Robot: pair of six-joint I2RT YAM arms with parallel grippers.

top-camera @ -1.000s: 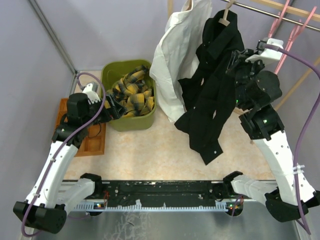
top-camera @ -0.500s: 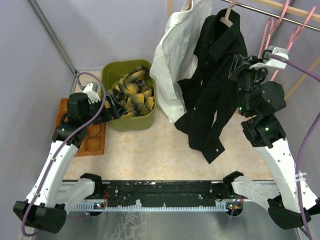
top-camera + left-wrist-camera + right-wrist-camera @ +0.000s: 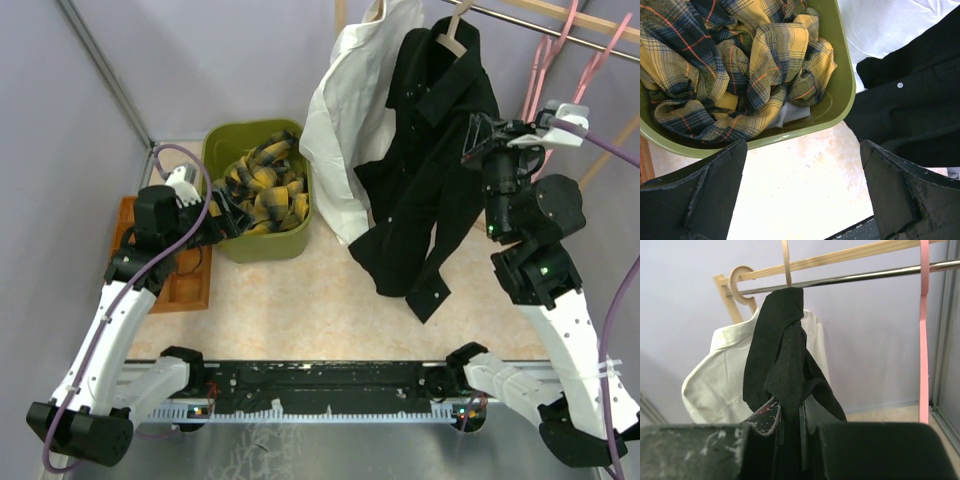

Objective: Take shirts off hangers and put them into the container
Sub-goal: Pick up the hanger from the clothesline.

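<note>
Top view: the olive-green container (image 3: 215, 140) stood at the far left of the table (image 3: 320, 300), already holding the crumpled yellow-and-black plaid shirt (image 3: 262, 185). Right of the container hung the white shirt (image 3: 345, 130), and farther right again the black shirt (image 3: 430, 170), on a beige hanger (image 3: 455, 30). Its long axis ran from the hook downward, its hem trailing toward the container's side. The right gripper (image 3: 478, 140) was at the black shirt's edge farthest from the container, so that arm was by far the nearer. The left gripper (image 3: 225, 215) sat at the container's near corner, with an orange tray (image 3: 185, 285) on its other side. Two pink hangers (image 3: 545, 70) hung bare, well right of the container. Left wrist view: the left gripper (image 3: 802, 145) was spread wide and held nothing, above bare table just outside the container's rim (image 3: 847, 95). The plaid shirt (image 3: 730, 65) filled the container, leaving room on top, and the black shirt (image 3: 920, 115) lay just beyond the rim. Right wrist view: the right gripper (image 3: 790, 415) was pinched nearly closed on a fold of the black shirt (image 3: 785, 350), which hung straight up from the fingers to the hanger's hook (image 3: 786, 260) on the rail (image 3: 865, 276). The white shirt (image 3: 715, 385) hung behind it, on the container's side. Freeing the shirt would likely call for a pull down and across toward the container.
</note>
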